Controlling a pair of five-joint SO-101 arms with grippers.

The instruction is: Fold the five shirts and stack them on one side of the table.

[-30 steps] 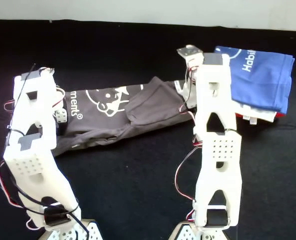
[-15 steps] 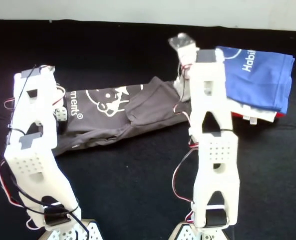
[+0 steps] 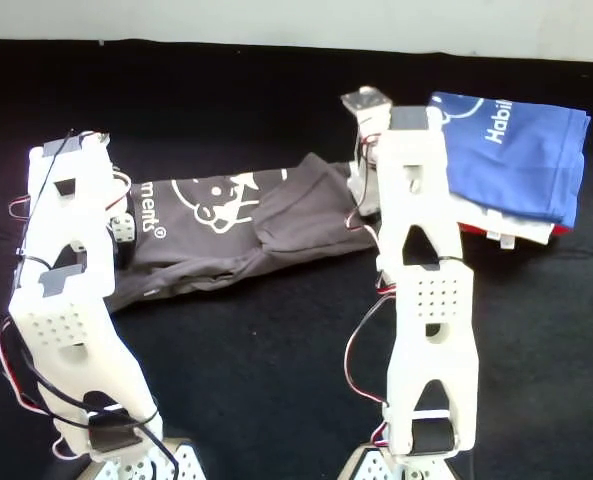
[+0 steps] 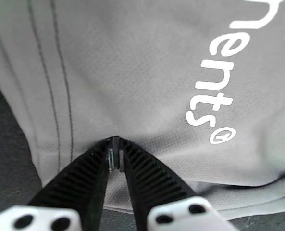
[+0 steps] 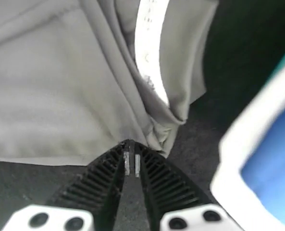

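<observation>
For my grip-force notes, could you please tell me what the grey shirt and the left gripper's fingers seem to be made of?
The grey shirt looks like a thin, matte knit, perhaps polyester sports fabric: fine pinhole texture, stitched hem lines. The left gripper has fingers that look like matte black hard plastic, ribbed on the inner faces, possibly printed.

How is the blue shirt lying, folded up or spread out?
Folded. The blue fabric shirt is a neat rectangle lying atop a white layer with red underneath.

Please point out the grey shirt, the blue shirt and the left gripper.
grey shirt point(image 3: 288, 208), high view, its folded middle.
blue shirt point(image 3: 521, 160), high view, its top face.
left gripper point(image 4: 114, 155), left wrist view, between fingertips.
</observation>
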